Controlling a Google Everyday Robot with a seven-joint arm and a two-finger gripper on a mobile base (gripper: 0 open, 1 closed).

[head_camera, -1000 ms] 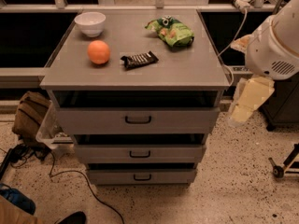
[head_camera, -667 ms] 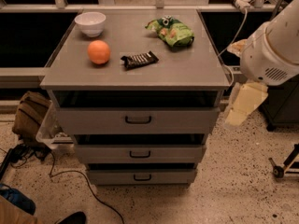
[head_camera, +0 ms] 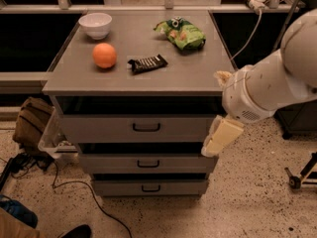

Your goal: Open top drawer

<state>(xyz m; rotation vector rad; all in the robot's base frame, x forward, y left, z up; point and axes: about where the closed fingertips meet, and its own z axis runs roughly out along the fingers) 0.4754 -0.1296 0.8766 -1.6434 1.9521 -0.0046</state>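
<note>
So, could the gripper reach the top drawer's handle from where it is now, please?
Probably yes: the gripper hangs just beside the front of the top drawer, and nothing stands between it and the handle.

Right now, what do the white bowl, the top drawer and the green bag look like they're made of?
The bowl looks like glazed ceramic or plastic: smooth, white, slightly shiny. The top drawer seems painted metal or laminate: flat, matte grey. The green bag looks like crinkly plastic film, with shiny folds. The gripper hangs by the drawer's right end.
</note>
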